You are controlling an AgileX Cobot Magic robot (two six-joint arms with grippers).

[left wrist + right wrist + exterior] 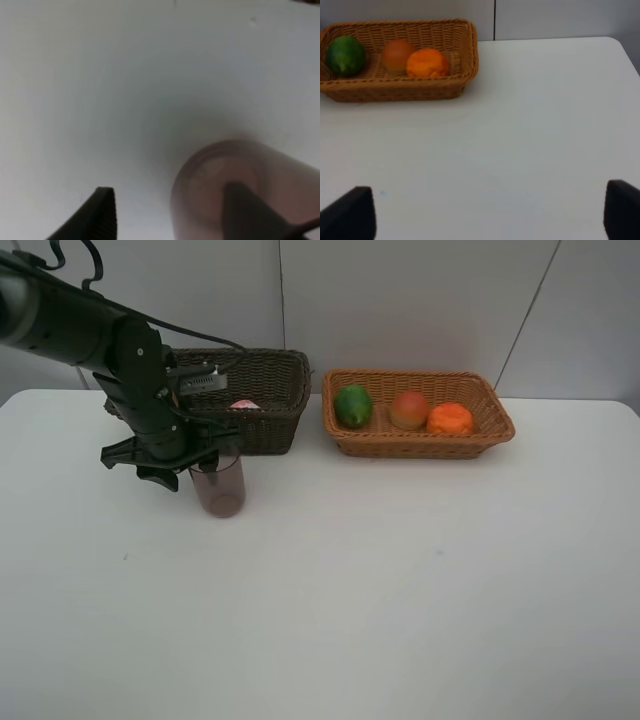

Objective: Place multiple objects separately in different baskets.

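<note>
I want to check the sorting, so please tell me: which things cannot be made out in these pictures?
- Dark basket contents, exterior high view: its wall and the left arm hide all but a pink-white scrap.
- Mauve cup, left wrist view: blurred, cut by the edge; one finger stands inside it, grip unclear.
- Right gripper, right wrist view: only the tips of its fingers show, wide apart.

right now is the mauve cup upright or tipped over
Upright: the mauve cup stands on the table with its open mouth up, outside both baskets.

Two baskets side by side at the table's (400,590) back; three fruits (408,409) in the right basket (497,410); cup (219,486) before the left basket (270,390).
</note>
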